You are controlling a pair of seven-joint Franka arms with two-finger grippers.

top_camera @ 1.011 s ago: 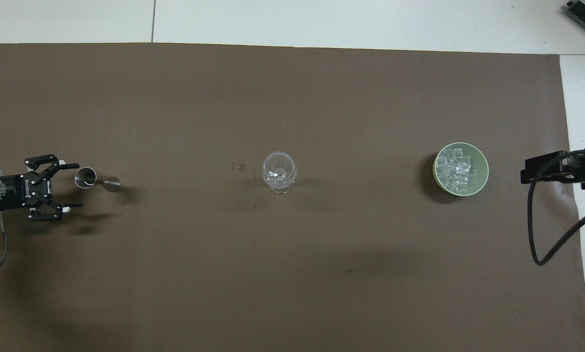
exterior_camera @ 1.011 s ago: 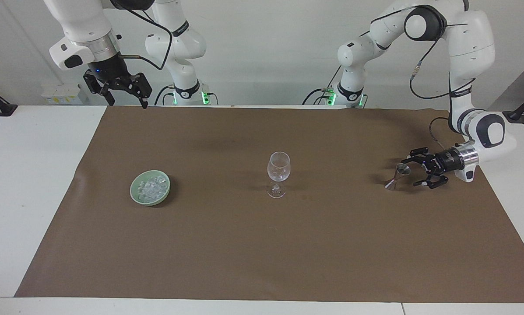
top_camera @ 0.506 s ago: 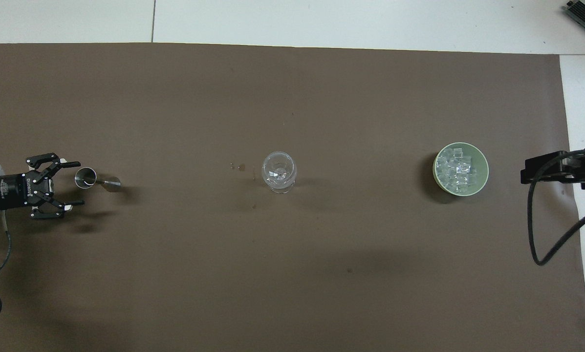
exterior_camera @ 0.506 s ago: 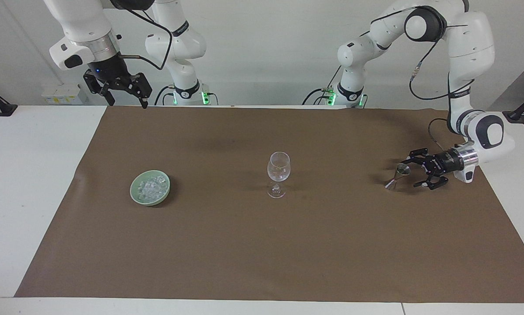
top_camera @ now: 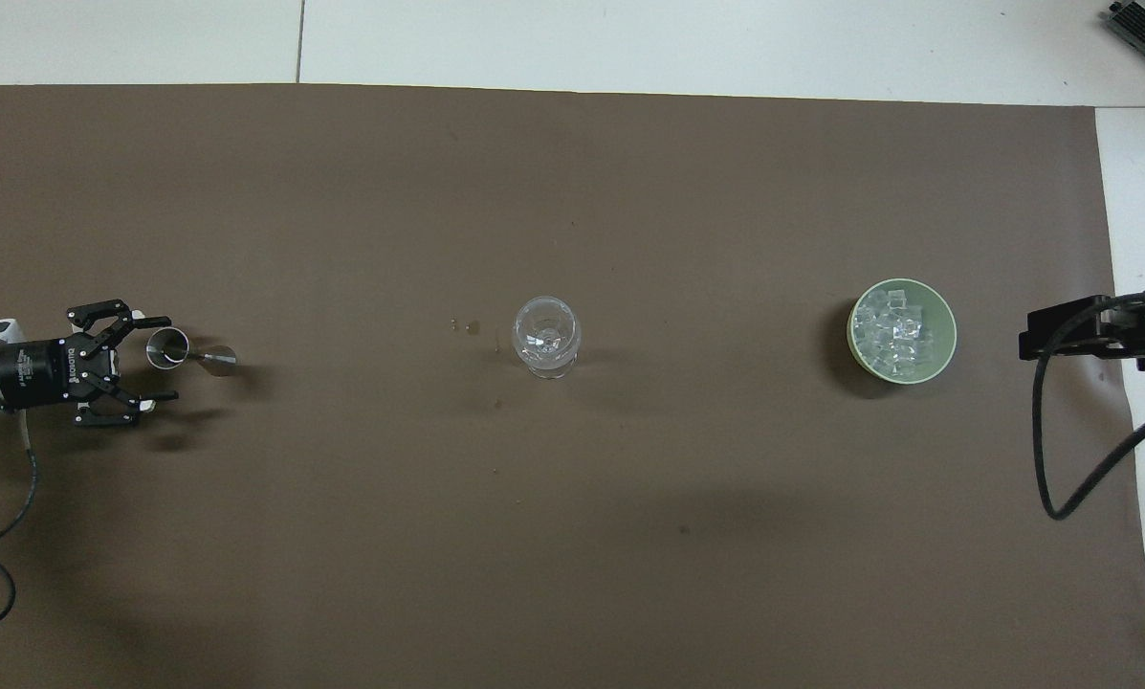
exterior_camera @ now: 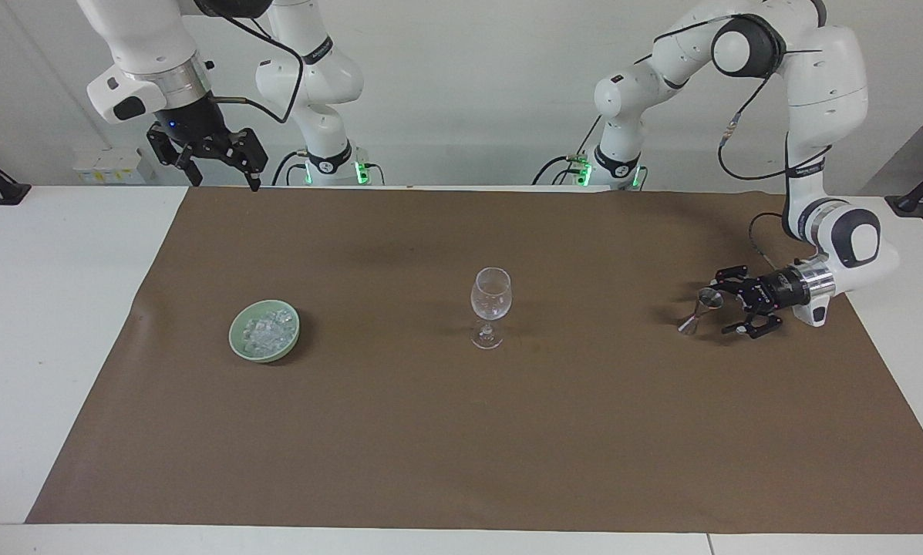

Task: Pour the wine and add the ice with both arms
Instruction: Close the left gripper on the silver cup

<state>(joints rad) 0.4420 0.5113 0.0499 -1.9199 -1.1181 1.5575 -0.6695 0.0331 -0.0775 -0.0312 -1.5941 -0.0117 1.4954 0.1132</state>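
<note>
The left gripper (exterior_camera: pixel 727 310), jaws wide and empty, is sitting just beside the jigger (exterior_camera: pixel 700 308); a nudge risks tipping it. The right gripper (exterior_camera: pixel 216 163), open, is waiting. Ice (exterior_camera: pixel 267 329) is lying in the bowl (exterior_camera: pixel 239 345), well apart from the glass (exterior_camera: pixel 490 297).

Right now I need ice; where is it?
The ice lies in the green bowl toward the right arm's end of the table, beside the glass.

Left pincer (exterior_camera: pixel 727 304) low, level, open; right pincer (exterior_camera: pixel 218 171) raised, open.
</note>
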